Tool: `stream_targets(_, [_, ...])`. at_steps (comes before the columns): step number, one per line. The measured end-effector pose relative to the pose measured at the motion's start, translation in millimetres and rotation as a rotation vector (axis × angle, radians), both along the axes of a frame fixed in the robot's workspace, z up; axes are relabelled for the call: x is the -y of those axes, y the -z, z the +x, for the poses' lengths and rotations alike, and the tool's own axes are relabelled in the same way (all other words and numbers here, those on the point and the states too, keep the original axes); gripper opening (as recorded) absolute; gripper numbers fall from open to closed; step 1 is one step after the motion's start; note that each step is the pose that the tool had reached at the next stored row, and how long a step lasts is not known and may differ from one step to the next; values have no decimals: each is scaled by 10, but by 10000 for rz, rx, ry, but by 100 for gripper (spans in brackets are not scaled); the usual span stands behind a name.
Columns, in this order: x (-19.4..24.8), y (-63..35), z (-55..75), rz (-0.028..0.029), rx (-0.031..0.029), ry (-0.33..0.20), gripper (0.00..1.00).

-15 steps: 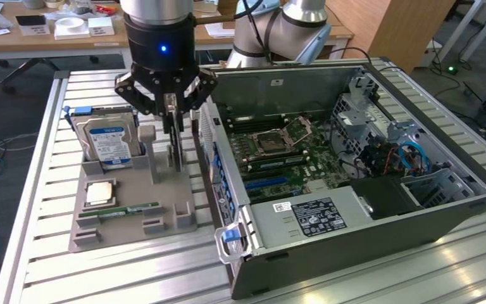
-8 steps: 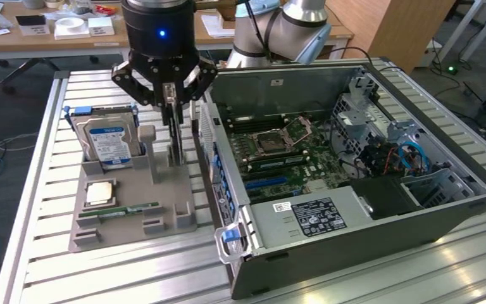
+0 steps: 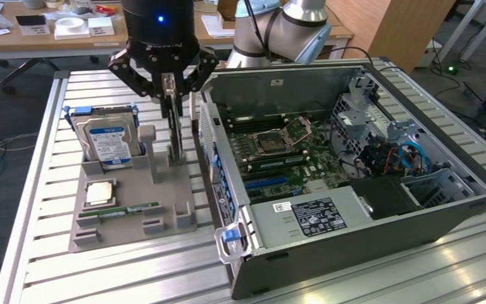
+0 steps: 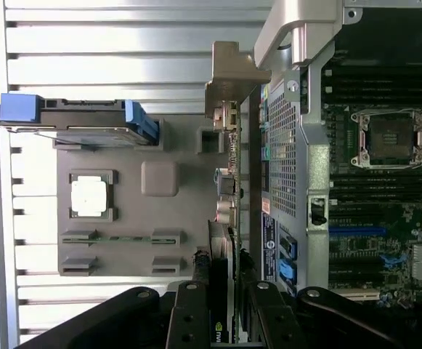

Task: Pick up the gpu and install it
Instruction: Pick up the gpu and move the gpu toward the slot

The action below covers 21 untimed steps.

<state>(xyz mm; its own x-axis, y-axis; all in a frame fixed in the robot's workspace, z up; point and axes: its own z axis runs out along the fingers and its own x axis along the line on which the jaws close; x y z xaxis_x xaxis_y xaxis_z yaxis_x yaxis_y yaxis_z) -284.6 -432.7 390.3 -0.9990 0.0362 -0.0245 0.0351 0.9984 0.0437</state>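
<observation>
Gripper (image 3: 169, 88) clamped on the upright gpu (image 3: 175, 136) at the tray (image 3: 124, 229) beside the case (image 3: 378, 237); pickup under way, card not installed, blue slot (image 3: 264, 182) empty

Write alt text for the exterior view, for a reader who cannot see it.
A robot gripper holds the gpu, a thin dark card on edge, at a grey parts holder beside an open computer case with its motherboard exposed. The holder, on a slatted metal table, also carries a hard drive standing upright.
</observation>
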Motion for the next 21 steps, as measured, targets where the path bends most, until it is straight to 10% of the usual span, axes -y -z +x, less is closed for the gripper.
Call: stream_targets(21, [0,-421,0,-1,0,0,26])
